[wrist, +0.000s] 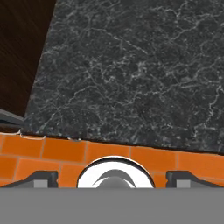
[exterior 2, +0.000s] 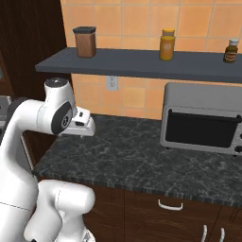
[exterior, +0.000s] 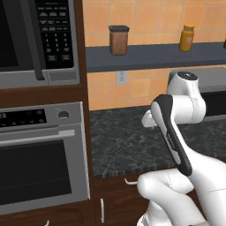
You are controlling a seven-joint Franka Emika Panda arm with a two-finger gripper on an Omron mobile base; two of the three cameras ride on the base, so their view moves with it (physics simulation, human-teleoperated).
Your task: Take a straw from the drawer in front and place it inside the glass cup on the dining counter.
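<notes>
Left base view
- Arm [exterior: 176, 145]: folded high over the dark speckled tabletop [exterior: 128, 145], elbow up.
- Drawer [exterior: 119, 187]: dark-brown front just under the tabletop's edge, right of the oven [exterior: 42, 154]; its curved silver handle [exterior: 129, 181] peeks out beside the arm. It looks closed.

Right base view
- Drawer, other side: its handle is hidden behind the arm; the next drawer's handle shows to the right, level below the tabletop's edge, with upright cabinet handles lower right.
- Surroundings: a toaster oven [exterior 2: 203, 118] stands on the tabletop at right, and jars sit on the shelf [exterior 2: 142, 64] above.

Hand view
- Tool [wrist: 113, 177]: released. Its two tips stand far apart at the bottom and nothing lies between them.
- Aim: down at the speckled tabletop, with orange floor tiles [wrist: 52, 151] beyond its edge.

Judgement
- Straw: cannot be made out; presumably inside the closed drawer.
- Step in hand: the start, with the drawer unopened and nothing picked up.
- Next move calls for: bringing the tool down in front of the tabletop's edge, jaws across the thin handle, then a straight pull outward.
</notes>
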